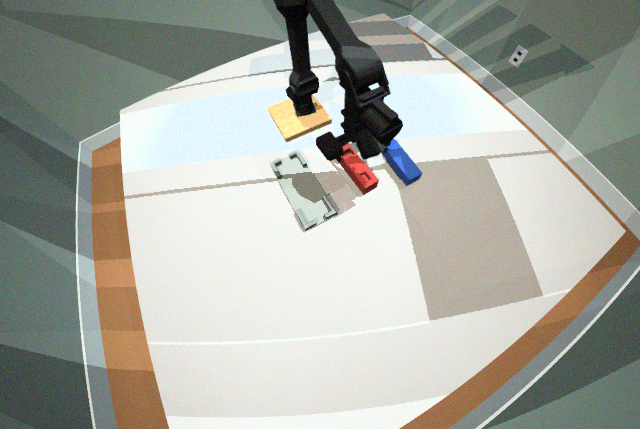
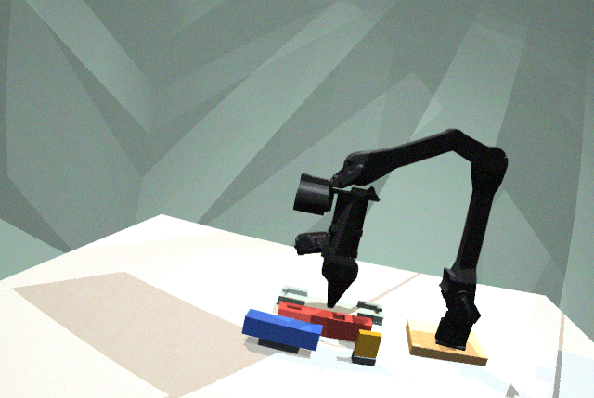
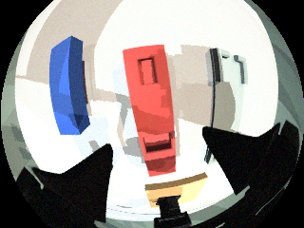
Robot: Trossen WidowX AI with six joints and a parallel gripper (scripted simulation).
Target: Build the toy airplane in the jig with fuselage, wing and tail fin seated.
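Claw (image 1: 348, 149) (image 2: 330, 306) (image 3: 159, 141) wide and empty above the red fuselage (image 1: 359, 170) (image 2: 325, 320) (image 3: 151, 102) — likely lining up a grasp; in wrist view, pale cradle (image 1: 299, 184) (image 2: 318, 299) (image 3: 227, 76) at two o'clock, blue wing (image 1: 403, 163) (image 2: 281, 328) (image 3: 66, 85) at ten — set apart, presumably leaving finger room.

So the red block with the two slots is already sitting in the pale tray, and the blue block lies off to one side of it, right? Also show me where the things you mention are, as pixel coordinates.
Not quite: the red block (image 1: 356, 168) (image 2: 323, 320) (image 3: 151, 106) lies beside the pale tray (image 1: 305, 194) (image 2: 293, 299) (image 3: 227, 90), not in it, as the top view shows. The blue block (image 1: 403, 163) (image 2: 280, 328) (image 3: 66, 90) does lie off to one side of it.
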